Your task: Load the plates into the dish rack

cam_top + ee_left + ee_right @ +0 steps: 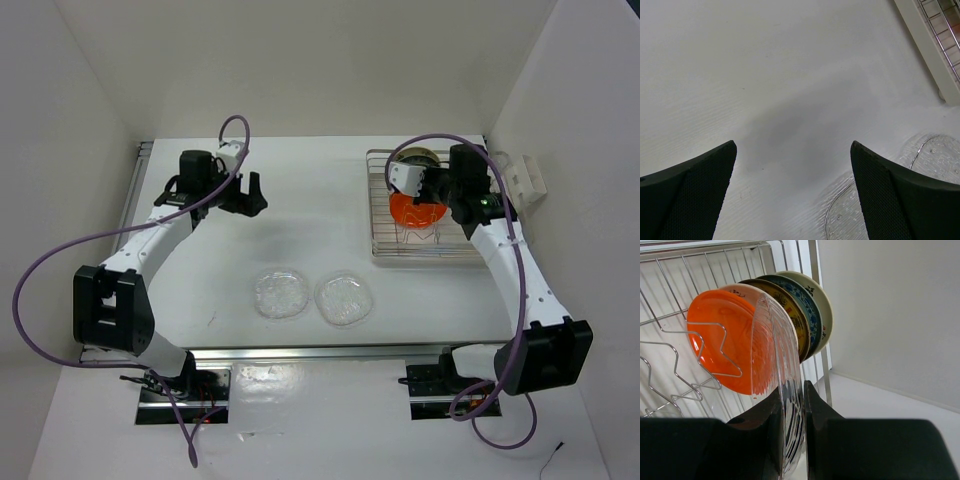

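The silver wire dish rack stands at the back right and also shows in the right wrist view. In it stand an orange plate, a tan one, a brown and gold one, a teal patterned one and a cream one. My right gripper is shut on a clear glass plate, held upright on edge just in front of the orange plate. Two clear glass plates lie flat on the table. My left gripper is open and empty, above bare table.
In the left wrist view the two flat glass plates lie low right, and the rack's corner is at the top right. White walls enclose the table. A white fitting sits right of the rack.
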### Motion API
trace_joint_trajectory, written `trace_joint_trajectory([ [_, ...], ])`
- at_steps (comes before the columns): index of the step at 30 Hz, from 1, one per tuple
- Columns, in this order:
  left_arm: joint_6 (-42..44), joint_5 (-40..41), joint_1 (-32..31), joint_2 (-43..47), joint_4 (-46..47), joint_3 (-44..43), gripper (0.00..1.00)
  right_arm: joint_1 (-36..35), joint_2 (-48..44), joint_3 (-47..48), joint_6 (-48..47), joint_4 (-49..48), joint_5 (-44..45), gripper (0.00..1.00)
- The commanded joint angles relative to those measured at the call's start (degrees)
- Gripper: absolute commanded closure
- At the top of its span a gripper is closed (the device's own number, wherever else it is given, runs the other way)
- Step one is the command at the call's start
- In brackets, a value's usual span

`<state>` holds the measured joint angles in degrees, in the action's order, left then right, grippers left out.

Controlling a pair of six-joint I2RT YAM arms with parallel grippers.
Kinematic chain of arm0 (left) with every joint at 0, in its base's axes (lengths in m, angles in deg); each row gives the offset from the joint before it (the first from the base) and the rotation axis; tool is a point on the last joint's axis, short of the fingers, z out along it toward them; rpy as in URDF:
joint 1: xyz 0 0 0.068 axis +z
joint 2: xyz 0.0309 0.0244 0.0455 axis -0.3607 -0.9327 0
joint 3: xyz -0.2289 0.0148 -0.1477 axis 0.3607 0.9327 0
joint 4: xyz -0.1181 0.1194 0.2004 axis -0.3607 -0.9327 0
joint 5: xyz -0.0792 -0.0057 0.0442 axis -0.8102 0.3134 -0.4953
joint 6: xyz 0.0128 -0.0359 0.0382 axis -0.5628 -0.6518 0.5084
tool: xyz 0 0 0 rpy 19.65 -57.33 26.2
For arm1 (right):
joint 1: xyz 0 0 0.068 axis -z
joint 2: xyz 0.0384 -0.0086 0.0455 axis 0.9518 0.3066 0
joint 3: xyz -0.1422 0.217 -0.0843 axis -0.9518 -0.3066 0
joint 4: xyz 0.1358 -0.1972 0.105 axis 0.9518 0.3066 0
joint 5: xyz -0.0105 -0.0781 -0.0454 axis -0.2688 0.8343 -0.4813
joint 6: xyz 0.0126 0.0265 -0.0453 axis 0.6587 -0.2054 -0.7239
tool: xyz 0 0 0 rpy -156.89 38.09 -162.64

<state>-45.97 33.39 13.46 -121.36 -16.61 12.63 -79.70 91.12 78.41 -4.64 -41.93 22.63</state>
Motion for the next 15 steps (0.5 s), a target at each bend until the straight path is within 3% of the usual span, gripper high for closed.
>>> trace_joint_trajectory([
  [1, -0.18, 0.14, 0.48, 0.08, 2.22, 0.82, 0.0, 0.17, 0.61, -1.1, -1.12, 0.02, -0.68, 1.0],
  [15, -1.76, -0.91, 1.53, 2.71, 2.22, 3.98, 0.0, 0.17, 4.92, -5.5, 0.81, -2.96, -3.59, 1.0],
])
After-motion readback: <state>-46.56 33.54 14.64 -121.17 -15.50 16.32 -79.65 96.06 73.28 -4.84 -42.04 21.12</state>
